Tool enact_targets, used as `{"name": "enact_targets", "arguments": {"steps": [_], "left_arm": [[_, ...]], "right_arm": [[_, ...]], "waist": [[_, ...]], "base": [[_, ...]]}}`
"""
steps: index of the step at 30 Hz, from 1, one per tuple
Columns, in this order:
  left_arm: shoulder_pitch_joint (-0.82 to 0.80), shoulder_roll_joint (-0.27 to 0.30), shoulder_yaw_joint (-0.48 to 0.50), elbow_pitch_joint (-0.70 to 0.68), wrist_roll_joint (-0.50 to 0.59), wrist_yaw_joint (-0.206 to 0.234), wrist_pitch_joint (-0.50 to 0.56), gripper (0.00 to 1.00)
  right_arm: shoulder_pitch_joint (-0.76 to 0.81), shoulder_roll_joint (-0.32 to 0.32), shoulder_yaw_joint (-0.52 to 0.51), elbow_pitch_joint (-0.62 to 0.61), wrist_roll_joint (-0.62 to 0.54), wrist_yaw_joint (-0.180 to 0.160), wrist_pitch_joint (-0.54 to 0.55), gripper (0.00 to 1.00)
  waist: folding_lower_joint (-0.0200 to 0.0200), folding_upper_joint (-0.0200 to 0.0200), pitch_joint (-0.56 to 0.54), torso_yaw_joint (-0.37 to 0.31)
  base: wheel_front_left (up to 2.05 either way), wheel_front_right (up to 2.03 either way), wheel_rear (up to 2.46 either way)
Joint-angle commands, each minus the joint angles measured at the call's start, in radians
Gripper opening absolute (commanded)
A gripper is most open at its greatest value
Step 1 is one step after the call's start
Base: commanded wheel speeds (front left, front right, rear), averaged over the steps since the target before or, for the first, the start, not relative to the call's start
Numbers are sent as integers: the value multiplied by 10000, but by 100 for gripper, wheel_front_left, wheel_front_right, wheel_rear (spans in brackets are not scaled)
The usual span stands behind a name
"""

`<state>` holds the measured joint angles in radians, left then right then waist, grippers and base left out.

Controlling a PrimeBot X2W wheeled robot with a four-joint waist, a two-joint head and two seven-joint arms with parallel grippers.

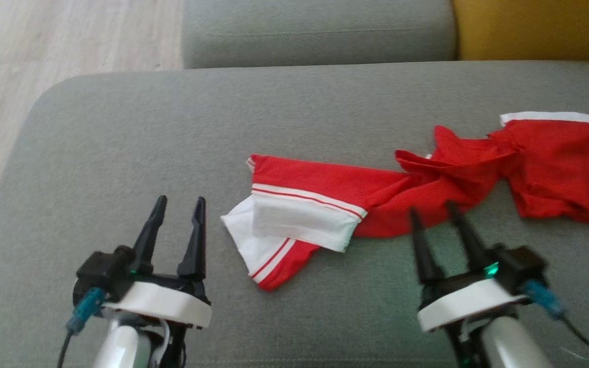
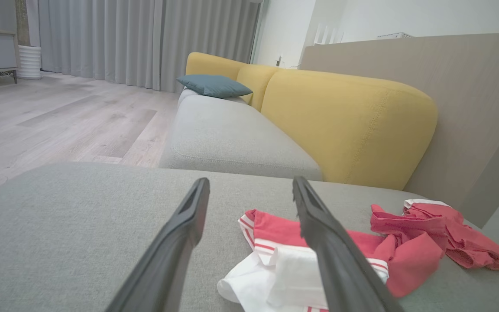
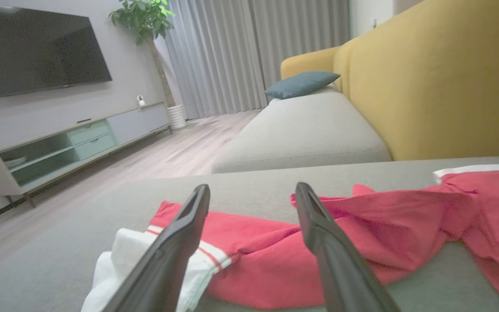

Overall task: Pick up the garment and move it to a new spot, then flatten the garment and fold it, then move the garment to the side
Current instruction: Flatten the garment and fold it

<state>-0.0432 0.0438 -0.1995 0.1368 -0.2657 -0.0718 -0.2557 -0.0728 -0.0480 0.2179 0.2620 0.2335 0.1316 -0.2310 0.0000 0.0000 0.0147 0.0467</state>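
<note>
Fingers, garment, grey cushion, yellow backrest

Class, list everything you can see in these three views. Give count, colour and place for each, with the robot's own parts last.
garment: one, red with white trim, crumpled on the near seat
near seat: one, grey, under the garment
far seat: one, grey, beyond the near seat
back cushions: at least two, yellow, behind the far seat
pillow: one, blue-grey, far end of the far seat
curtains: one run, grey, far wall
television: one, black, wall
cabinet: one, pale, below the television
plant: one, green, beside the curtains
floor: pale wood, beside the seats
left end effector: one, dark, open, beside the garment's white end
right end effector: one, dark, open, at the garment's middle
</note>
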Motion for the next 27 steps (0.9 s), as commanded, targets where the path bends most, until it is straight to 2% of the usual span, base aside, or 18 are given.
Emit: {"name": "enact_targets", "arguments": {"steps": [1,6,13,25,26,27], "left_arm": [[-384,64,205,-232,14,-46,-61,100],[-434,64,72,-137,-28,-18,-61,100],[-530,64,42,-19,-88,35,-61,100],[-699,64,-33,12,-129,60,-61,100],[-710,64,-26,16,-127,62,-61,100],[-716,64,-16,23,-124,65,-61,100]], "right_arm": [[-536,-23,530,-94,-133,-9,181,100],[-795,-23,995,648,-114,-9,869,100],[-1199,-22,1237,1755,1087,-9,1549,100],[-1972,-22,1598,3038,2312,-9,1844,100],[-2037,-22,1684,3088,2371,-9,1835,65],[-2100,-22,1795,3114,2435,-9,1822,11]], "waist": [[0,0,100,280],[0,0,273,743],[0,0,528,1427],[0,0,837,1808],[0,0,848,1808],[0,0,843,1798]], "base": [[0,0,0],[0,0,0],[0,0,0],[0,0,0],[0,0,0],[0,0,0]]}}
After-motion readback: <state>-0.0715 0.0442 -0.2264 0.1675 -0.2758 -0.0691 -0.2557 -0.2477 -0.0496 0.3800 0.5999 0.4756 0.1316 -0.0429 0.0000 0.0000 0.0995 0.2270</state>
